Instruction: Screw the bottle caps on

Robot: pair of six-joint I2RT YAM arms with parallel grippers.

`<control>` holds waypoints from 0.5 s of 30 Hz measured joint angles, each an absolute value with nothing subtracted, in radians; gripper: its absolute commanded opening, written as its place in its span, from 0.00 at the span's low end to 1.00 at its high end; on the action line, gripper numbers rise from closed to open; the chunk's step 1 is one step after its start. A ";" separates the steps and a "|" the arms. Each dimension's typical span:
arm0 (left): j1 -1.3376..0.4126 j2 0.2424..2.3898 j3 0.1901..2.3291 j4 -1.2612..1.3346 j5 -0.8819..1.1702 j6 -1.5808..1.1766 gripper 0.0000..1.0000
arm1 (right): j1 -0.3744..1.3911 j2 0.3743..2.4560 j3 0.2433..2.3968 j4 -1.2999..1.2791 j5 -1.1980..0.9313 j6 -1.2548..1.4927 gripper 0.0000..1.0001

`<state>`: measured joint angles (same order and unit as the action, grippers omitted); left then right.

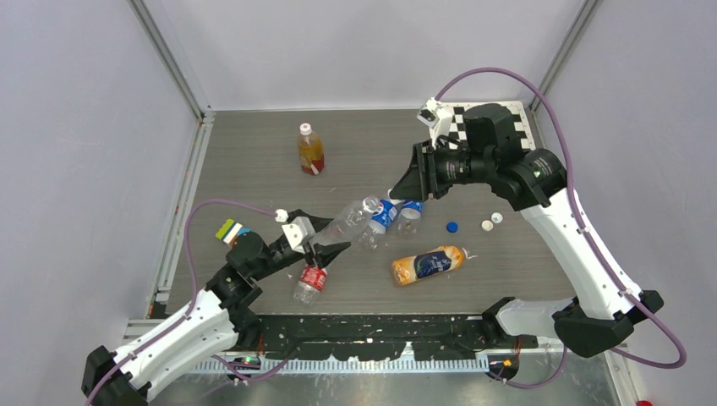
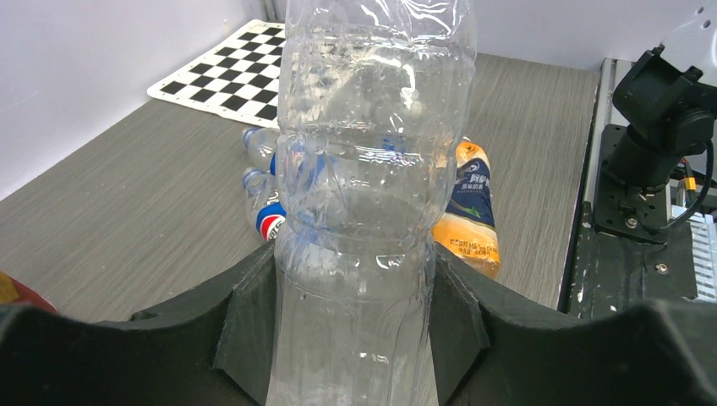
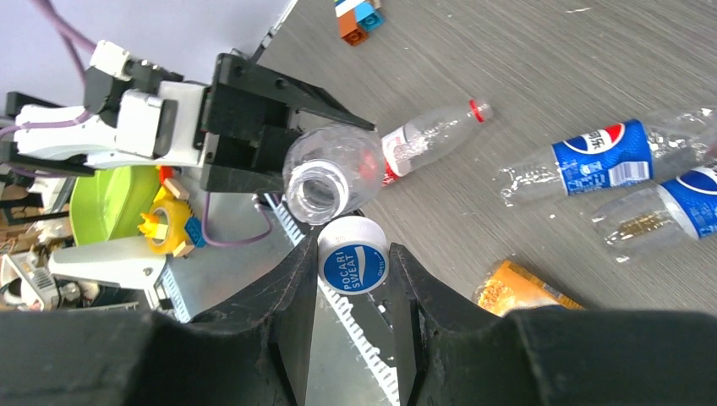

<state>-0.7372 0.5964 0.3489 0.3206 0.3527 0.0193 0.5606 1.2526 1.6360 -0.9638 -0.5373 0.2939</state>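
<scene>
My left gripper (image 2: 353, 313) is shut on the body of a clear, uncapped bottle (image 2: 363, 169), held off the table with its open mouth (image 3: 320, 184) tilted toward the right arm. My right gripper (image 3: 353, 275) is shut on a white bottle cap (image 3: 353, 256) with a blue Pocari Sweat top. The cap sits just beside the mouth, off to one side and not on it. From above, the left gripper (image 1: 325, 237) and the right gripper (image 1: 396, 193) face each other over the table's middle. Loose bottle caps lie to the right: one blue (image 1: 452, 227), two white (image 1: 487, 225).
Two Pepsi-labelled bottles (image 1: 397, 213) lie under the grippers. An orange-labelled bottle (image 1: 429, 264) and a red-labelled bottle (image 1: 311, 282) lie nearer the front. A capped juice bottle (image 1: 310, 150) stands upright at the back left. A checkerboard (image 2: 237, 72) is at the far right corner.
</scene>
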 measured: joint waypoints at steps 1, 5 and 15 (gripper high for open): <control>-0.737 0.599 0.350 0.321 0.355 0.016 0.06 | 0.561 1.253 1.643 -0.968 -0.554 0.289 0.00; -0.737 0.605 0.358 0.322 0.360 0.009 0.06 | 0.561 1.258 1.654 -0.967 -0.599 0.282 0.01; -0.737 0.637 0.386 0.321 0.383 0.003 0.04 | 0.561 1.292 1.654 -0.963 -0.667 0.285 0.01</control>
<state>-0.7372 0.6373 0.3862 0.3210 0.3828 0.0029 0.5606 1.2922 1.6543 -0.9627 -0.6666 0.2852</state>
